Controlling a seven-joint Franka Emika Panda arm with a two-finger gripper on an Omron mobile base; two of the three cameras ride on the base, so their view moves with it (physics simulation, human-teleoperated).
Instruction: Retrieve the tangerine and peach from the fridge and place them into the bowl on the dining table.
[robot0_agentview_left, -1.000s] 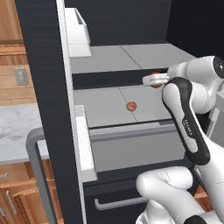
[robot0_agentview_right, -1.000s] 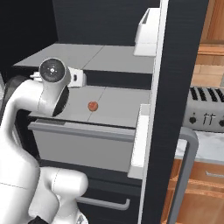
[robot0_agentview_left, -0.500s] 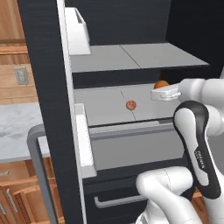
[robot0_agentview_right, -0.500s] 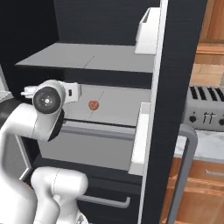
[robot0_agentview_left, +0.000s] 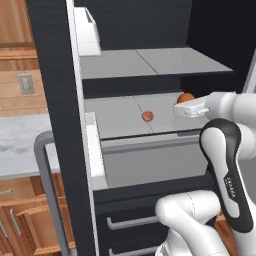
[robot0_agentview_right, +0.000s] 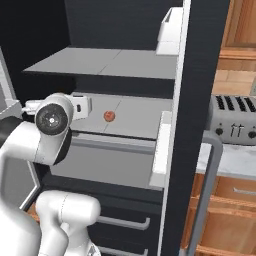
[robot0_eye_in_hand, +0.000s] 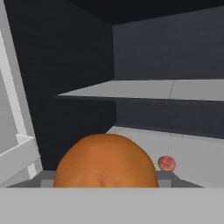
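The black fridge (robot0_agentview_left: 50, 100) stands open, and my gripper (robot0_agentview_left: 186, 104) reaches in over the right end of its middle grey shelf (robot0_agentview_left: 120, 112). The gripper is shut on the bright orange tangerine (robot0_agentview_left: 186, 97), which bulges large between the fingertips in the hand view (robot0_eye_in_hand: 105, 162). The small pinkish peach (robot0_agentview_left: 147, 116) lies alone mid-shelf, left of the hand and apart from it; it also appears in the right base view (robot0_agentview_right: 109, 116) and past the tangerine (robot0_eye_in_hand: 166, 163). The bowl and the dining table are out of view.
The open fridge door (robot0_agentview_right: 200, 75) carries white door bins (robot0_agentview_left: 89, 30) and a grey bar handle (robot0_agentview_left: 42, 190). An upper shelf (robot0_agentview_left: 150, 62) hangs above the hand. A grey drawer front (robot0_agentview_left: 150, 160) sits below the shelf. A toaster (robot0_agentview_right: 232, 120) stands on the counter beside the fridge.
My hand with the tangerine has drawn slightly right and lower, towards the shelf's front edge, and the arm's elbow has dropped. The peach has not moved.
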